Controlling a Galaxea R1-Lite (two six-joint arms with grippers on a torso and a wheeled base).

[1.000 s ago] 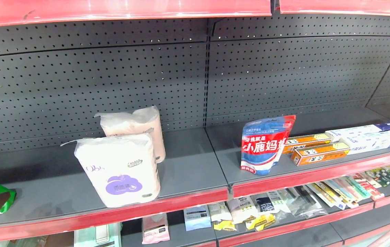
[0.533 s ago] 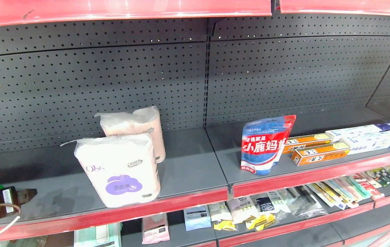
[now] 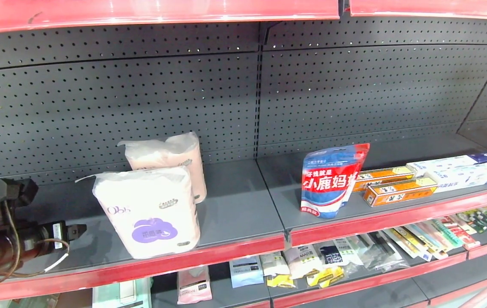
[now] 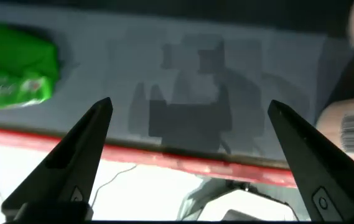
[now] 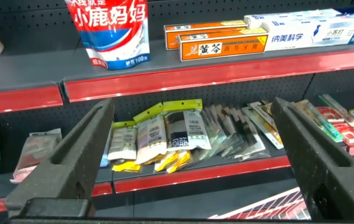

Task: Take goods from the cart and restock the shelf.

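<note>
Left gripper [image 4: 189, 104]: gapes wide, holds nothing, hangs over the shelf [image 3: 235, 205] front. Green packet [image 4: 15, 78]: sits on that shelf off at 9 o'clock, outside the jaws, long side along its edge. Looks stocked already.

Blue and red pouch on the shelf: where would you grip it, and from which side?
Likely its top seam, from above: the pouch stands upright and thin, facing out near the shelf edge, with orange boxes close beside it.
</note>
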